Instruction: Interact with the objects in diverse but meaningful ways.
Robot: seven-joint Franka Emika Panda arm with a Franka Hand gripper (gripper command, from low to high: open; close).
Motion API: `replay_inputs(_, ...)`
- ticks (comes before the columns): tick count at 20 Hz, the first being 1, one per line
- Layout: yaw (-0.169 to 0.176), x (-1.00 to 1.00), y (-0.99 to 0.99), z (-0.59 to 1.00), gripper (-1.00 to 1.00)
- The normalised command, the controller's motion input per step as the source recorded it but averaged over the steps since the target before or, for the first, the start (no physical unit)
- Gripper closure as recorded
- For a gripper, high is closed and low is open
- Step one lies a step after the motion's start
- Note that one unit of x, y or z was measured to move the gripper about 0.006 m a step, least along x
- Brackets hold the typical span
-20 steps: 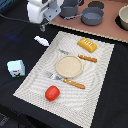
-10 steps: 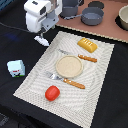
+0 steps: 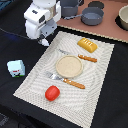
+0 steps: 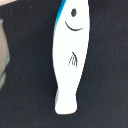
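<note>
A small white toy fish with a blue end and a drawn smile lies on the black cloth; in the exterior view it [image 3: 45,43] lies just off the placemat's far left corner. My gripper [image 3: 43,36] hangs right above it; its fingers are too small to read and do not show in the wrist view. The red tomato [image 3: 52,92] sits on the placemat's near part. The yellow ridged bread loaf [image 3: 87,45] lies at its far side. The white-and-blue milk carton [image 3: 16,68] stands on the cloth at the exterior view's left. The dark grey pot [image 3: 92,16] sits on the brown board.
A beige striped placemat [image 3: 97,97] holds a tan round plate [image 3: 68,65], an orange-handled fork [image 3: 67,81] and an orange-handled knife [image 3: 80,56]. A second dark pot [image 3: 70,7] and a pale bowl [image 3: 123,17] stand on the brown board [image 3: 107,30] at the back.
The arm has come down and nearer to the small white toy fish. The toy fish and the other items have not moved.
</note>
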Motion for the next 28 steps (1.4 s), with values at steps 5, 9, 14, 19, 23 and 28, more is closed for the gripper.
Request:
replay_inputs(5, 0.004, -0.34, 0.0, -0.44, -1.0)
replay_inputs(9, 0.002, -0.37, 0.0, -0.37, 1.0)
replay_inputs(14, 0.0, -0.34, 0.0, -0.31, 1.0)
replay_inputs(19, 0.0, -0.32, 0.0, -0.28, 1.0)
replay_inputs(23, 0.0, -0.32, 0.0, -0.27, 1.0)
replay_inputs(28, 0.0, -0.28, 0.0, -0.24, 1.0)
